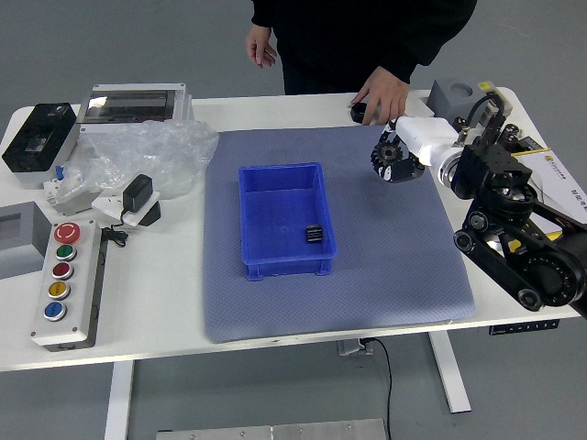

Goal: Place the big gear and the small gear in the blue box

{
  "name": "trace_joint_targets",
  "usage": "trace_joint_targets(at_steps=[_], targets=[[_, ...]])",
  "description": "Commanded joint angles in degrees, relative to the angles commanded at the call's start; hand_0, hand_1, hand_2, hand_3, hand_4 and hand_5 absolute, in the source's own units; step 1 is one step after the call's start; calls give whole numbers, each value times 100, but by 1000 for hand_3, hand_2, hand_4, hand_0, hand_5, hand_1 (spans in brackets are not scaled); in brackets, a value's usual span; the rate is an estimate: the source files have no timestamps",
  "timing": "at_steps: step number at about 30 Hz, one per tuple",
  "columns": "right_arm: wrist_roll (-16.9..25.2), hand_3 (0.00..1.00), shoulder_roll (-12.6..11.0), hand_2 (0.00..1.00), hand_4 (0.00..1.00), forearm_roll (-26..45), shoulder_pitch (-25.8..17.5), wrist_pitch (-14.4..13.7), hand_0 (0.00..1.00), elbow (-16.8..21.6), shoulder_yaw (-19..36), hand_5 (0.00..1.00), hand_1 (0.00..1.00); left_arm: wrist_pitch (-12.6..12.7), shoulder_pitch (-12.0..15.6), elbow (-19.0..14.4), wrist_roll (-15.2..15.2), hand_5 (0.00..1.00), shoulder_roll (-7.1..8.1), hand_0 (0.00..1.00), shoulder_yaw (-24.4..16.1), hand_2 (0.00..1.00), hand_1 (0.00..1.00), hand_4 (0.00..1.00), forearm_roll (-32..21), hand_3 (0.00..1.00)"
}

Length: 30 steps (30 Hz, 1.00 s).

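My right hand (pixel 400 154), white with black parts, is over the far right part of the blue-grey mat, with its arm coming in from the right. A black toothed piece, which looks like the big gear, is at its tip; whether the hand is open or shut cannot be made out. The blue box (pixel 282 268) stands on the mat to its left, lower in the picture. A small black ribbed piece, which looks like the small gear (pixel 315 234), lies inside against the box's right side. At the table's far edge a person's hand (pixel 383 93) is on a dark rounded object (pixel 359 112).
Left on the white table (pixel 156 302) are a button panel (pixel 71 280), clear plastic wrap (pixel 151 156) and small devices. Several black cylinders, a grey block (pixel 451 99) and a yellow-white box (pixel 548 183) stand on the right, partly behind my arm. The person's other hand (pixel 260 46) hangs down.
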Motion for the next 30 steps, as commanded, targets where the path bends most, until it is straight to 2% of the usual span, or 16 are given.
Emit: trace_joint_targets(at_steps=[5, 9, 18, 23, 26, 27, 30], targets=[[-49, 617, 161, 437, 594, 11, 14, 12, 406, 446, -121, 152, 373, 0, 13, 0, -1, 257, 0, 820, -8, 842, 847, 697, 11, 865], [-75, 620, 403, 439, 594, 27, 49, 20, 414, 471, -263, 152, 374, 0, 28, 0, 1, 258, -4, 820, -10, 842, 847, 697, 23, 865], [-30, 622, 1024, 442, 594, 118, 129, -57, 417, 32, -605, 152, 376, -1, 37, 0, 6, 259, -16, 821, -3, 843, 847, 698, 43, 865], [-43, 627, 1254, 450, 591, 156, 190, -23, 413, -173, -708, 156, 385, -2, 47, 0, 14, 259, -15, 820, 1, 843, 847, 698, 55, 865], [-101, 627, 1343, 450, 591, 197, 215, 122, 413, -261, -695, 156, 385, -3, 49, 0, 15, 259, -16, 820, -1, 843, 847, 698, 66, 865], [-117, 814, 1356, 577, 801, 208, 217, 165, 438, -277, -685, 428, 486, -3, 48, 0, 15, 259, -16, 821, -2, 843, 847, 698, 69, 865], [-164, 814, 1383, 577, 801, 245, 222, 332, 438, -328, -624, 428, 486, -4, 44, 0, 14, 259, -19, 821, -10, 843, 847, 698, 80, 865]])
